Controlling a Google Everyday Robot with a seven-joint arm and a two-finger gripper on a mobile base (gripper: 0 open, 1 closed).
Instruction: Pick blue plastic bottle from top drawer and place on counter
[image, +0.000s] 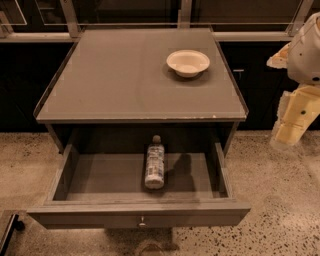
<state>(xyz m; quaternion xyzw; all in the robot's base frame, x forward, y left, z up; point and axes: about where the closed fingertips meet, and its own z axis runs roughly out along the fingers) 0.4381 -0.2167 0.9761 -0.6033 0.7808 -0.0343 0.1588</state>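
The blue plastic bottle (155, 164) lies on its side in the middle of the open top drawer (100, 177), its cap pointing toward the back. The drawer is pulled out, with a small round knob (142, 220) on its front panel. The counter (115, 80) is the flat grey-brown cabinet top above the drawer. My gripper (289, 131) hangs at the right edge of the view, beside the cabinet's right side, well above the height of the counter's front edge. It is well to the right of the bottle and holds nothing that I can see.
A white round bowl (188, 62) sits on the counter's back right part. A speckled floor (280, 200) surrounds the cabinet. Dark cabinets and metal rails (70, 20) run along the back. A dark object (10, 230) is at the lower left corner.
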